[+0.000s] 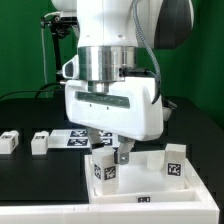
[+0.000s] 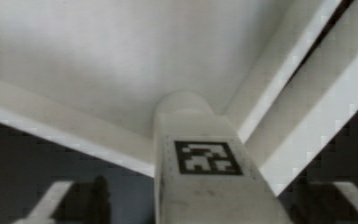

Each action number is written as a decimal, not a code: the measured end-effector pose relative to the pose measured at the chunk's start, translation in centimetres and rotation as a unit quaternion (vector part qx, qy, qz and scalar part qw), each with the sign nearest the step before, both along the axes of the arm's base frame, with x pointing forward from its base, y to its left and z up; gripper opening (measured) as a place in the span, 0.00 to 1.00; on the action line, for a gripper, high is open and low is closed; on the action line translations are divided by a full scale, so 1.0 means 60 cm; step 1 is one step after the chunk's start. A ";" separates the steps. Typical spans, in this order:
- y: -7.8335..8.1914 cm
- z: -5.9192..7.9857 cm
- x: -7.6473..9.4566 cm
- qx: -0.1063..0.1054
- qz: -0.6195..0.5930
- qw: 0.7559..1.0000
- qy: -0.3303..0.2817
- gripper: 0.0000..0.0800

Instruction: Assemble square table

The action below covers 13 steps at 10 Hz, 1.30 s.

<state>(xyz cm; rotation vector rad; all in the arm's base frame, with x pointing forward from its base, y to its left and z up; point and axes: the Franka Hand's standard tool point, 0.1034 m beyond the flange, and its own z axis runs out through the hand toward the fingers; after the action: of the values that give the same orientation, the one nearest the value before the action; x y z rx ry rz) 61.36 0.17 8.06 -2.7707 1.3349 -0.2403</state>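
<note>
The white square tabletop (image 1: 140, 187) lies at the front with its raised rim up; in the wrist view it shows as a white floor with a rim (image 2: 105, 60). A tagged white leg (image 1: 105, 170) stands upright at its corner on the exterior view's left, and a second leg (image 1: 175, 160) stands at the corner on the exterior view's right. My gripper (image 1: 118, 153) hangs low over the first leg. In the wrist view that leg (image 2: 202, 160) stands between my fingers, with dark gaps on both sides. The gripper (image 2: 202, 205) is open.
Two loose white legs (image 1: 10, 141) (image 1: 40, 143) lie on the black table at the exterior view's left. The marker board (image 1: 72, 138) lies behind the tabletop. A long white border rail (image 1: 100, 213) runs along the front edge.
</note>
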 end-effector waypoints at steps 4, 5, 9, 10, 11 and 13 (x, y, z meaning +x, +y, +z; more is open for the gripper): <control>0.002 -0.001 0.000 -0.039 0.203 0.978 0.005 0.81; 0.002 -0.001 0.000 -0.044 0.233 0.971 0.006 0.81; -0.001 0.001 0.000 -0.076 0.426 0.901 0.020 0.81; 0.001 0.003 0.002 -0.083 0.470 0.878 0.022 0.81; 0.001 0.002 0.002 -0.087 0.494 0.865 0.023 0.81; -0.010 0.002 0.002 -0.092 0.523 0.847 0.024 0.81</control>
<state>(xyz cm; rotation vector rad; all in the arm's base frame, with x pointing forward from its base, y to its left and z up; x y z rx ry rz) 61.47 -0.44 8.19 -3.1720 -0.3498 -0.2218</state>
